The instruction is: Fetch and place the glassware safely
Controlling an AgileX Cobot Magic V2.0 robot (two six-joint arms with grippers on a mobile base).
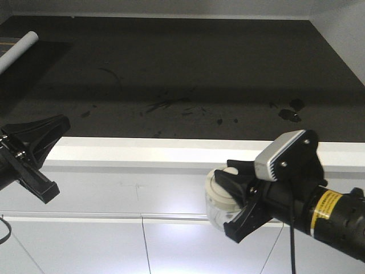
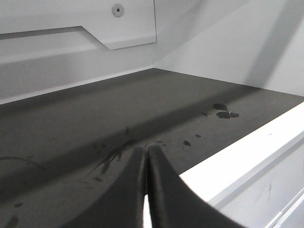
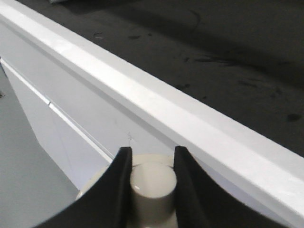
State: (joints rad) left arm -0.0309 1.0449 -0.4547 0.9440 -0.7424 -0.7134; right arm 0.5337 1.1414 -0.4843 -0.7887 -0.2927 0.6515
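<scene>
Far left, the left gripper (image 1: 60, 124) is half cut off by the frame edge. Its wrist view shows the two black fingers pressed tip to tip with nothing between them, hovering over the dark matte shelf surface (image 1: 199, 68). A white tube (image 1: 20, 48) pokes in at the top-left corner, mostly out of shot. There are dark smudges (image 1: 291, 111) further right, too small to identify. The white front ledge (image 1: 142, 151) runs across the shelf's front edge. At right, the right gripper (image 1: 239, 197) is clamped on the knob of the small clear glass jar with a cream-white round lid (image 1: 215, 188), held in the air just in front of that ledge. The fingers hide part of the glass body.
</scene>
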